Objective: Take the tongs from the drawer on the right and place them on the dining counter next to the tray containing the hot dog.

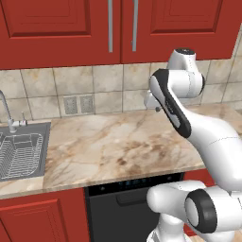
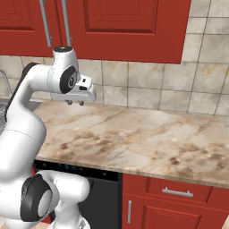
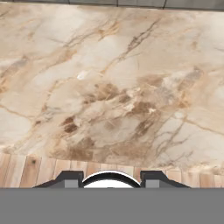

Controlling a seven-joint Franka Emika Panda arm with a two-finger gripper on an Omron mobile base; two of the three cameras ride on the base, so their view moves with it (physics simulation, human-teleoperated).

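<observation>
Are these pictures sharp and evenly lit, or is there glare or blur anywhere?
Left base view: even, soft light, no glare on the marble counter. Right base view: equally flat, with no visible shadow below the claw. Hand view: the marble veins look slightly soft, with no bright spots.

Setting: rendered home kitchen.
Worktop: beige-brown veined marble counter (image 1: 118,142), running along the wall.
Wall: beige tiled backsplash (image 2: 147,85), with a double outlet (image 1: 78,104).
Storage: red raised-panel wall cabinets (image 1: 52,28) above; red drawer (image 2: 176,191) with a silver bar handle below.
Fixtures: steel sink (image 1: 21,151) with a faucet (image 1: 7,113).
Appliance: black dishwasher (image 1: 120,208) under the counter.
</observation>
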